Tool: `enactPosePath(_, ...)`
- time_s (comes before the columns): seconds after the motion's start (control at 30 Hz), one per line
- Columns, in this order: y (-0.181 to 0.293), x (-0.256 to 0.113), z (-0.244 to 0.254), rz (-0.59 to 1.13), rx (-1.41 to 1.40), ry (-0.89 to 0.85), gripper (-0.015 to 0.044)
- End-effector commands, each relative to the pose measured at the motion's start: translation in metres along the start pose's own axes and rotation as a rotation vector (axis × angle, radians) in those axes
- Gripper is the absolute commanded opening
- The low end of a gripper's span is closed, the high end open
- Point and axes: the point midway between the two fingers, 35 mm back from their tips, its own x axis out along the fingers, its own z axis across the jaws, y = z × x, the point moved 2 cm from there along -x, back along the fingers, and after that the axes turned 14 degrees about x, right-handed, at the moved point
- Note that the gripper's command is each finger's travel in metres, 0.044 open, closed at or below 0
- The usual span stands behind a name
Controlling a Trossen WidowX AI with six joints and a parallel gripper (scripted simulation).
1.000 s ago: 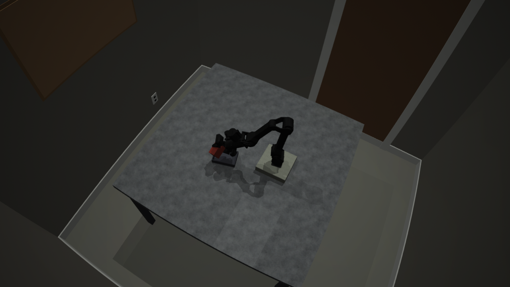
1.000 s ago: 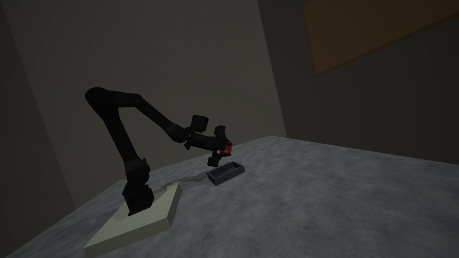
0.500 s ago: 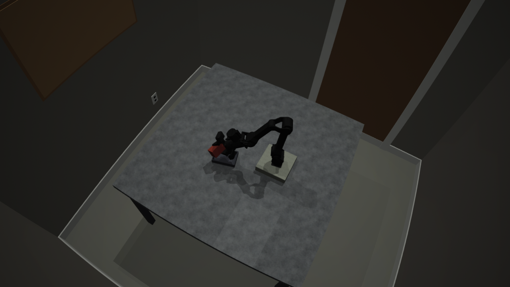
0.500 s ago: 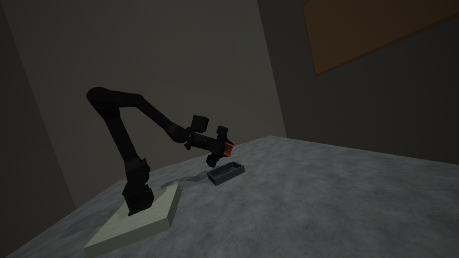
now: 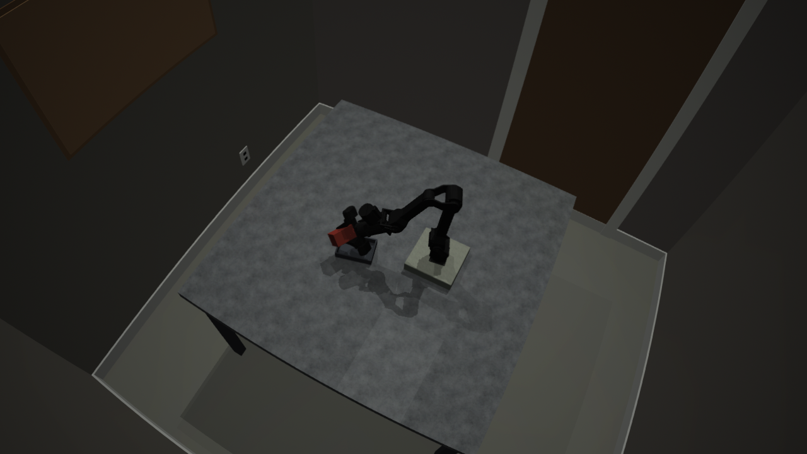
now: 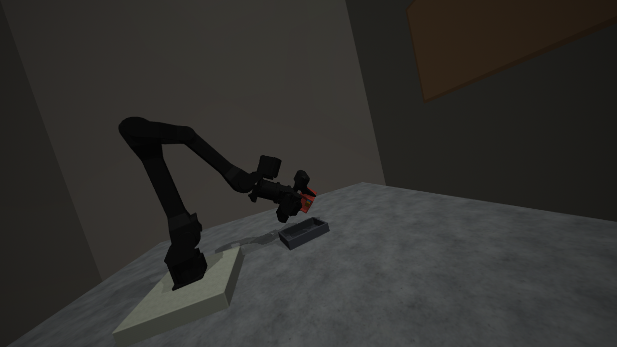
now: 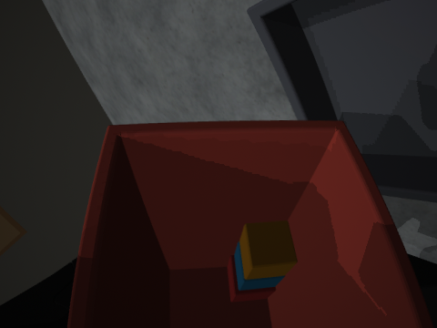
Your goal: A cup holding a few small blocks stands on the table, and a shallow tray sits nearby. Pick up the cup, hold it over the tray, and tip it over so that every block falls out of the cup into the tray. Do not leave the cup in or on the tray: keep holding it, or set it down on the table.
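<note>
Gripping the red cup (image 5: 342, 235) (image 6: 304, 202) (image 7: 205, 169) with my partly open claw (image 5: 354, 232) (image 6: 304, 201), I have it tilted above the surface (image 5: 282, 226) (image 6: 409, 259) (image 7: 182, 55), near the tray (image 5: 354, 259) (image 6: 309, 238) (image 7: 296, 68), blocks (image 6: 308, 202) (image 7: 269, 248) inside.

In the top view, we see the tray (image 5: 354, 259) (image 6: 308, 238) (image 7: 279, 59) between the base plate (image 5: 461, 251) (image 6: 215, 298) and the desk's (image 5: 282, 226) (image 6: 431, 267) (image 7: 182, 59) left edge; blocks (image 6: 308, 202) (image 7: 270, 246) sit in the cup (image 5: 342, 234) (image 6: 305, 208) (image 7: 205, 182).

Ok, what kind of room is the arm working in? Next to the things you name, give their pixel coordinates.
Probably a plain, dim indoor room: a brown door (image 5: 603, 101) in a pale frame, a wall outlet (image 5: 244, 155) and a brown board (image 5: 113, 62) (image 6: 509, 43) on the wall.
</note>
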Motion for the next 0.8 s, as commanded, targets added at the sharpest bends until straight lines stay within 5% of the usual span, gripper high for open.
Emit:
enactPosePath(0.0,0.0002,0.0006,0.0010,-0.001,0.079,-0.007,0.0000)
enactPosePath(0.77,-0.0004,0.0039,-0.0003,0.001,0.582,-0.007,0.0000)
